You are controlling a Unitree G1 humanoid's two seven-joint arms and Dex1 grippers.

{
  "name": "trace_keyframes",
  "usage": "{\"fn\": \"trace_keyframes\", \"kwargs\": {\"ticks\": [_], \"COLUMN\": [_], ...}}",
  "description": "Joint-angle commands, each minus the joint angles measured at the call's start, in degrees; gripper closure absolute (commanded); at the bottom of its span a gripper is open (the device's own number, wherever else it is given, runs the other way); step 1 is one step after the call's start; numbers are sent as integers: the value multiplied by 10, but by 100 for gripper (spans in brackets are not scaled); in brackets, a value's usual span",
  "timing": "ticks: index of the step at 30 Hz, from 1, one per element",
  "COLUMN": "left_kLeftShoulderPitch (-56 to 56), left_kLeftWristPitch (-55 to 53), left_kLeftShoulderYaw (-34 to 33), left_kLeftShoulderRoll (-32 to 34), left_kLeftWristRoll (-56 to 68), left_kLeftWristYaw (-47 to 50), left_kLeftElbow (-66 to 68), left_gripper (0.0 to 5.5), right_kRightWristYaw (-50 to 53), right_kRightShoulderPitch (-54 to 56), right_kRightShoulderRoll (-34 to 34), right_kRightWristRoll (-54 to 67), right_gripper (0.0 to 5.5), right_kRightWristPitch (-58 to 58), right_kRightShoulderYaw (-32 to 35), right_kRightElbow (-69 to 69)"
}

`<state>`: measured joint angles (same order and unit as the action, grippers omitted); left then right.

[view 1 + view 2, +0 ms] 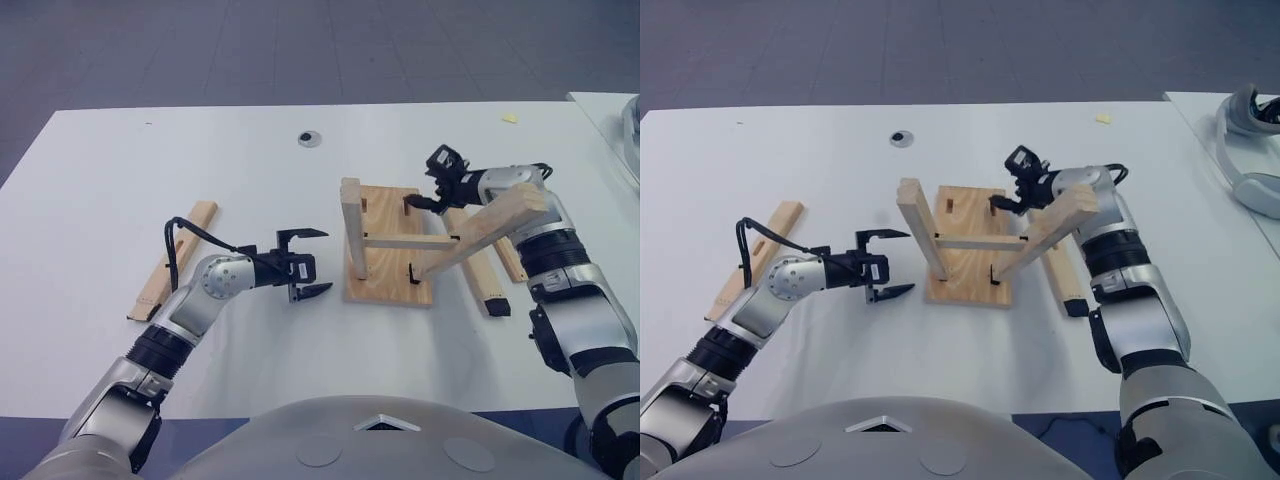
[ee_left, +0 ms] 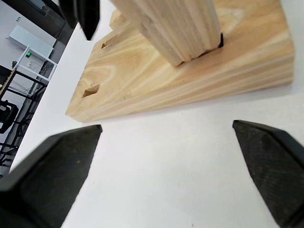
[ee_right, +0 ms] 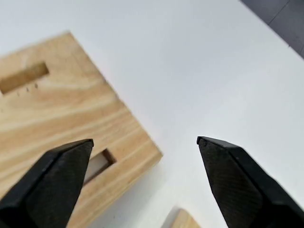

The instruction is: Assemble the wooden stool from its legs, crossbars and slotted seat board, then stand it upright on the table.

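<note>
Left gripper [image 1: 305,262]: fingers apart, nothing held, low over table [image 1: 120,180], pointing at the seat board [image 1: 390,285] from just beside its left edge. Seat board lies flat mid-table, slots up, long axis running away from the robot. Left leg [image 1: 353,228] stands in its slot, near upright. Right leg [image 1: 487,228] leans out rightward. Crossbar [image 1: 405,241] spans between them, level. Right gripper [image 1: 422,202]: fingers apart, over the board's far right corner. Right loose piece [image 1: 478,268] and left loose piece [image 1: 176,258] lie flat, lengthwise roughly away from the robot.

You will find part of the loose leg [image 1: 487,288] hidden beneath the leaning leg [image 1: 490,228]. The left wrist view's edge cuts off the upright leg [image 2: 171,23] and the seat board [image 2: 142,80].
</note>
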<state>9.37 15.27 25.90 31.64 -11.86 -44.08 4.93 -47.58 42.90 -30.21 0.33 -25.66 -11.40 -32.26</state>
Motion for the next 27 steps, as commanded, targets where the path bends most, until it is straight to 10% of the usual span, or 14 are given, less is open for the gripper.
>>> {"fn": "trace_keyframes", "kwargs": {"ticks": [1,7,11,27], "left_kLeftShoulderPitch": [-17,-22,-31,-66], "left_kLeftWristPitch": [-19,-20,-23,-41], "left_kLeftShoulderYaw": [19,16,14,11], "left_kLeftShoulderRoll": [4,11,16,34], "left_kLeftWristRoll": [-28,-27,-26,-16], "left_kLeftWristYaw": [-9,-8,-10,-30], "left_kLeftElbow": [21,16,6,-44], "left_gripper": [39,39,39,39], "right_kRightWristYaw": [-65,-264,-388,-327], "right_kRightShoulderPitch": [70,-25,-133,-271], "right_kRightShoulderRoll": [-70,-300,-323,-318], "right_kRightWristRoll": [-7,-197,-70,-21], "right_gripper": [138,138,138,138], "right_kRightWristPitch": [39,386,300,155], "right_kRightShoulderYaw": [14,-157,-128,-57], "right_kRightElbow": [-11,96,256,274]}}
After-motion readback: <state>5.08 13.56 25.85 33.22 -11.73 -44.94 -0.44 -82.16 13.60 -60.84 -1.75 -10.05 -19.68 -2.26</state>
